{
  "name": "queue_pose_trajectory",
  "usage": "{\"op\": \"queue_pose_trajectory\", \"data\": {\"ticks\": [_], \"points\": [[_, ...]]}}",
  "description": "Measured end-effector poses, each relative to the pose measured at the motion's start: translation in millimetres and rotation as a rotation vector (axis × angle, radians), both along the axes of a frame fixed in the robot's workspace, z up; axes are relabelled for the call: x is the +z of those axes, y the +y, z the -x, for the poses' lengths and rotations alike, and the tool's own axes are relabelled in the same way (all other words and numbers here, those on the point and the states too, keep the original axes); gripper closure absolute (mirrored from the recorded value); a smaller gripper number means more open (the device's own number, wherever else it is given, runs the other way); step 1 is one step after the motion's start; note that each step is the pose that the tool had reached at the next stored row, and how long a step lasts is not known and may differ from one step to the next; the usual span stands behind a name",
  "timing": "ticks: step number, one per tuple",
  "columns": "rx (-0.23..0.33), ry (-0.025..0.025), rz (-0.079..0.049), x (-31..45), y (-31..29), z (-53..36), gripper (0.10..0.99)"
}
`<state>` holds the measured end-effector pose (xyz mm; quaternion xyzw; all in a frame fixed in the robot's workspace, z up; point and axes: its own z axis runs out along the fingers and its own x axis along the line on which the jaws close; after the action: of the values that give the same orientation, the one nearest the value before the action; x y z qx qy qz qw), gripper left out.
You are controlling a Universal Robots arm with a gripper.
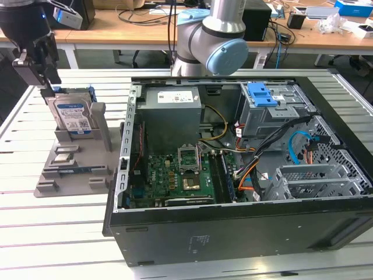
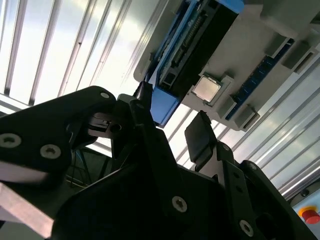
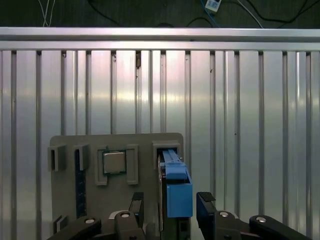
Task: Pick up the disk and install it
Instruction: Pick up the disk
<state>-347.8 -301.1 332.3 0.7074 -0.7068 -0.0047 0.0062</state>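
The gripper [image 3: 170, 201] is hovering with its fingers apart on either side of the disk [image 1: 74, 116], which is sitting upright in the grey stand [image 1: 73, 166], neither lifted nor installed yet.

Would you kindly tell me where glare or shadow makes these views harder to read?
In the second wrist view, glare off the slatted table washes out its ribs and leaves the hand a dark silhouette; in the first wrist view, the table shows streaky reflections, yet the disk reads clearly; the exterior view has bright glare on the table at the left.
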Motion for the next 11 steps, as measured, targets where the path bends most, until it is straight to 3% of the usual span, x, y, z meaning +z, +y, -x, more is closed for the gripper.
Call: {"op": "queue_pose_trajectory", "data": {"ticks": [11], "points": [[0.002,-0.0001,0.000,-11.7,2.3,-1.1,0.545]]}}
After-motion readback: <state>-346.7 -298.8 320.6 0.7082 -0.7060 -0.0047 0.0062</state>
